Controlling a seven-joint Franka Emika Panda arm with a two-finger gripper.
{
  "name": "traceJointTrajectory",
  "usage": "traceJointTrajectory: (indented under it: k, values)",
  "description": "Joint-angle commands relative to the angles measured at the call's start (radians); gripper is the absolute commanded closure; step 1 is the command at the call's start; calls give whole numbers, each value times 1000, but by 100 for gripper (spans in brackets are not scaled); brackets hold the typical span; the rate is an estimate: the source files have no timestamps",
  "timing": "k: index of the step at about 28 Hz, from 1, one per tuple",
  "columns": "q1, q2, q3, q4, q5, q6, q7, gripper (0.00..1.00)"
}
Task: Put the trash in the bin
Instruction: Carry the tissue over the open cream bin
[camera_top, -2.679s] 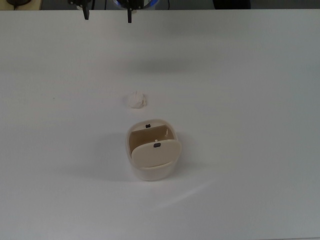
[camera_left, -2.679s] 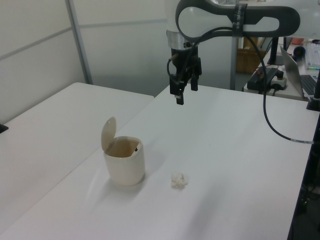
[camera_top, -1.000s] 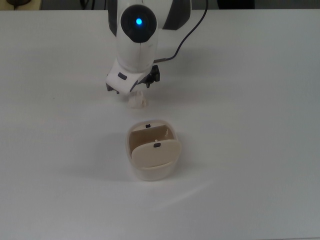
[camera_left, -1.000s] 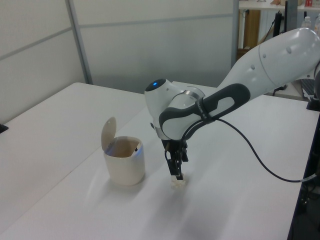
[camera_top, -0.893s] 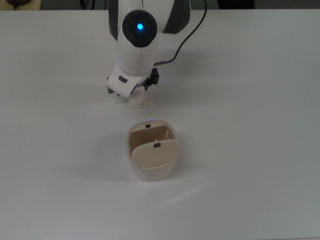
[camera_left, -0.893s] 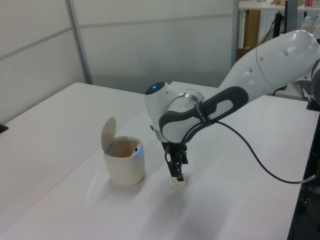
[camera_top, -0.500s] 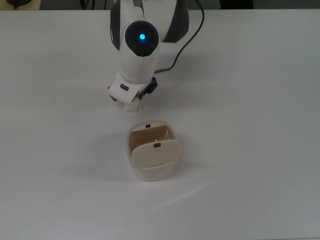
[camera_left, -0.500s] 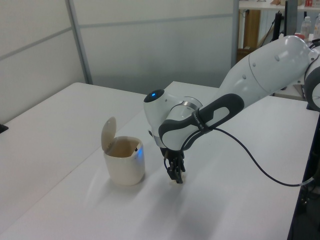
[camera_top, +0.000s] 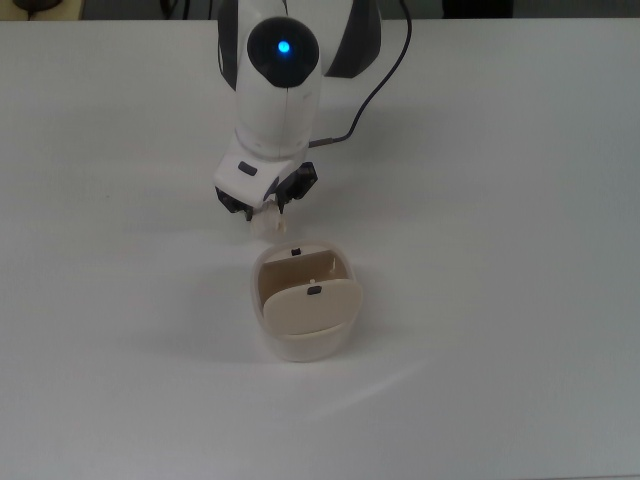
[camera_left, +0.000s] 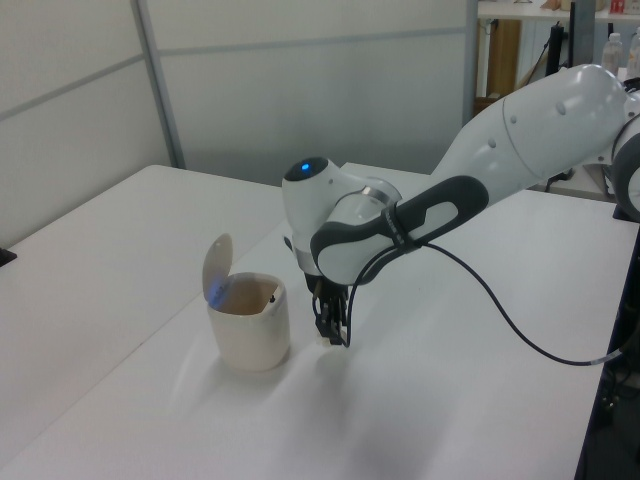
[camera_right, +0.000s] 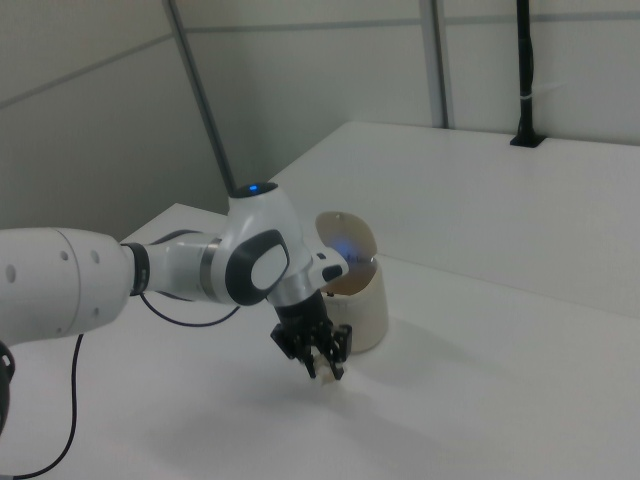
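The gripper (camera_top: 266, 208) sits low over the white table (camera_top: 500, 200), its two dark fingers clamped on the trash (camera_top: 266, 222) — a small crumpled white paper ball, seen in the top view poking out just below the fingertips. In the right view the trash (camera_right: 326, 377) looks pinched between the finger ends and lifted a bit off the tabletop, w/ a soft shadow under it; can't tell for sure how far clear it is. The bin (camera_top: 305, 300) stands upright on the table at approx 5 o'clock from the gripper in the top view, close but apart. It's beige, rounded, flap lid swung up so the mouth is open; small dark marks show on the rim and on the lid. In the left view the gripper (camera_left: 331, 335) hangs just beside the bin (camera_left: 249, 322), at its 3 o'clock, lid standing up on the bin's far side at about 11 o'clock. In the right view the bin (camera_right: 362, 295) is at roughly 1 o'clock from the gripper (camera_right: 322, 362), partly behind the arm's wrist. The arm (camera_left: 480, 150) — white w/ dark grey joints — reaches down from the top edge in the top view, a blue light glowing on the joint above the gripper, and a black cable (camera_left: 500, 320) loops off it.
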Motion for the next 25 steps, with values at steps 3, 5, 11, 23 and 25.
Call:
traceJointTrajectory:
  k: [3,5,11,23,25]
  values:
    - [1,-107,-4,2,-12,11,-11,54]
    - [1,-108,-4,53,-7,10,4,54]
    - [2,-105,-3,139,-9,20,90,54]
    - [4,-75,16,154,-20,206,248,0]
    - [4,-73,16,154,-21,206,259,0]
